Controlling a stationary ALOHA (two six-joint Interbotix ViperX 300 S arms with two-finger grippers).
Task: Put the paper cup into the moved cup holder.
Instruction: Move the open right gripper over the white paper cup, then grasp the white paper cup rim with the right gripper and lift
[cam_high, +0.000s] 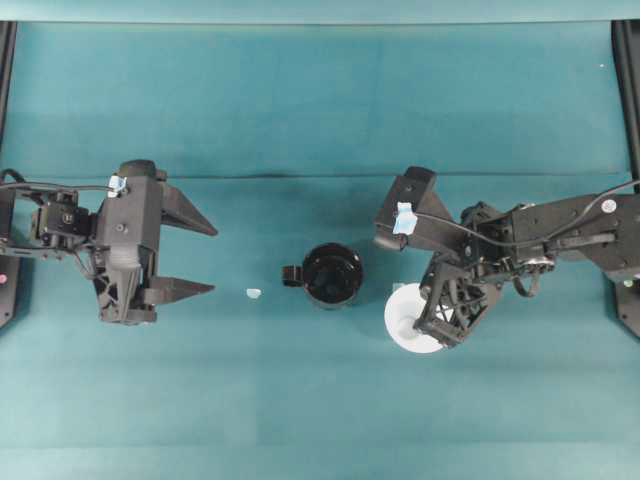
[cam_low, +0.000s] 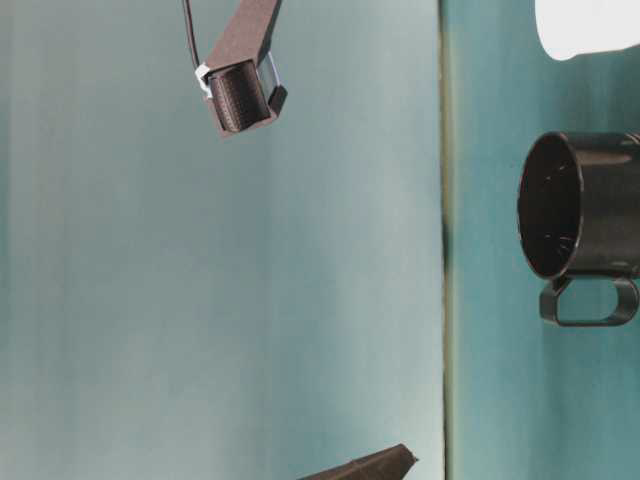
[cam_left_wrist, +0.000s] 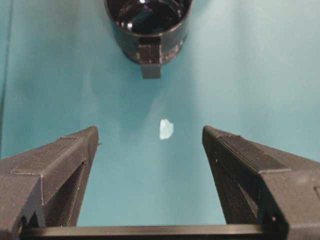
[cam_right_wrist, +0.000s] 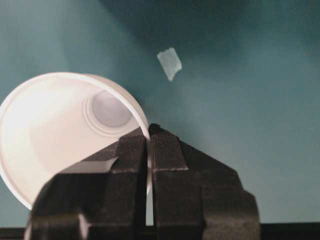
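Note:
The white paper cup (cam_high: 404, 318) stands upright on the teal cloth, just right of the cup holder (cam_high: 332, 274). My right gripper (cam_high: 428, 322) reaches down at its right side and is shut on the cup's rim. In the right wrist view one finger is inside the paper cup (cam_right_wrist: 55, 130) and the other outside, with the right gripper (cam_right_wrist: 148, 131) pinching the thin wall. The glossy black cup holder (cam_left_wrist: 148, 22) stands upright, its handle tab pointing left toward my left gripper (cam_high: 213, 260). That gripper is open and holds nothing, well to the holder's left.
A small white scrap (cam_high: 253, 294) lies on the cloth between the left gripper and the holder. Another pale scrap (cam_right_wrist: 170, 63) lies just beyond the paper cup. The table-level view shows the cup holder (cam_low: 580, 205) and part of the paper cup (cam_low: 590, 25).

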